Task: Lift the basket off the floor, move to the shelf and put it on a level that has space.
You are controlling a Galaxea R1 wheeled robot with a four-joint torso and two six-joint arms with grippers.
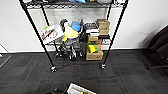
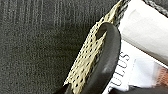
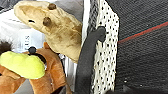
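Facing the shelf [image 1: 75, 37] across the floor [image 1: 130, 72], basket [image 1: 78, 89] sits near the robot's base, handles close to both wrists for lifting; both grippers are open.

Woven cream basket [image 3: 106, 50], rough, dotted; smooth matt dark handle [image 2: 106, 60]; white cloth lining [image 2: 145, 30]. Fuzzy plush toys [image 3: 50, 32]. Ribbed matt carpet floor [image 1: 125, 75]. Black metal shelf [image 1: 117, 27].
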